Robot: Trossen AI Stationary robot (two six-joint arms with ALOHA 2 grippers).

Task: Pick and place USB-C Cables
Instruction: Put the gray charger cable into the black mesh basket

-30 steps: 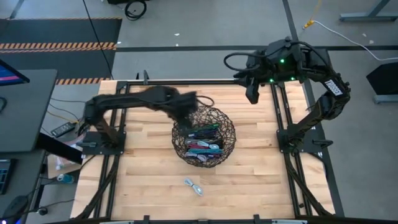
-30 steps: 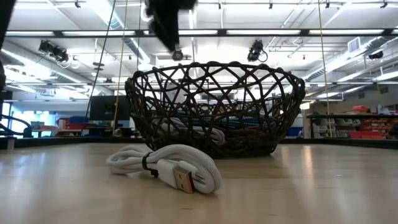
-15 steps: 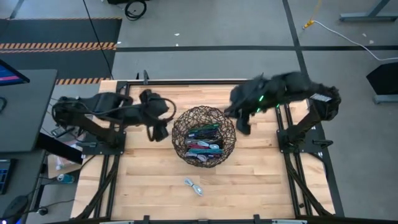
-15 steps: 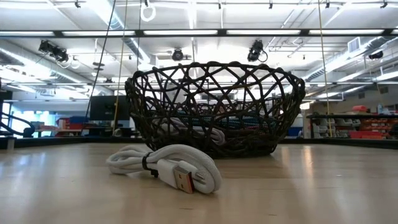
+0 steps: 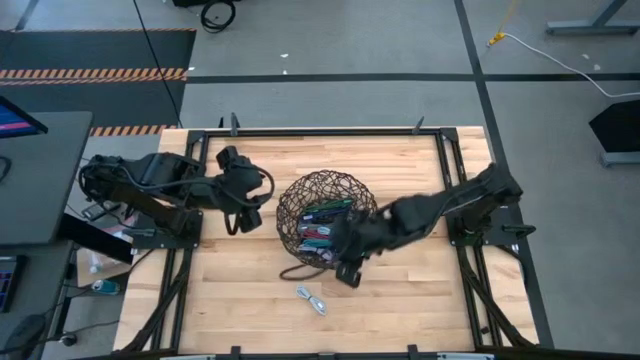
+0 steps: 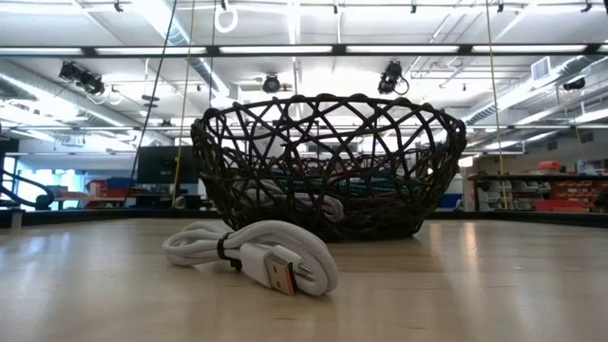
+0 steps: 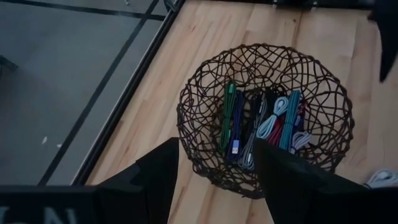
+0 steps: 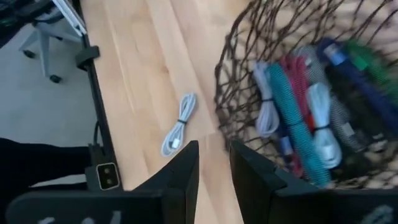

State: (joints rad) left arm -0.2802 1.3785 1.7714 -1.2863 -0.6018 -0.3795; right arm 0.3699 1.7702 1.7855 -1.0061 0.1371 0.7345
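A dark wire basket point(image 5: 328, 222) stands mid-table and holds several folded USB-C cables point(image 7: 261, 121) in green, purple, teal, magenta, black and silvery white. One more silvery-white cable bundle point(image 5: 312, 299) lies flat on the wood near the table's near edge, also visible in the low view as the bundle point(image 6: 256, 255). My right gripper point(image 8: 214, 169) is open and hovers by the basket's near rim, above and beside the loose bundle point(image 8: 178, 124). My left gripper point(image 7: 214, 180) is open, left of the basket and above the table. Neither gripper shows in the low view.
The black frame rails point(image 5: 455, 215) run along both sides of the table, and the arm bases stand on them. Bare wood point(image 5: 400, 310) surrounds the loose cable. Beyond the left edge sit a desk and a remote point(image 5: 100, 208).
My left gripper has drawn back from above the basket toward the table's left edge. My right arm has swung from the far right corner across and down to the basket's near rim. The cables and basket have not moved.
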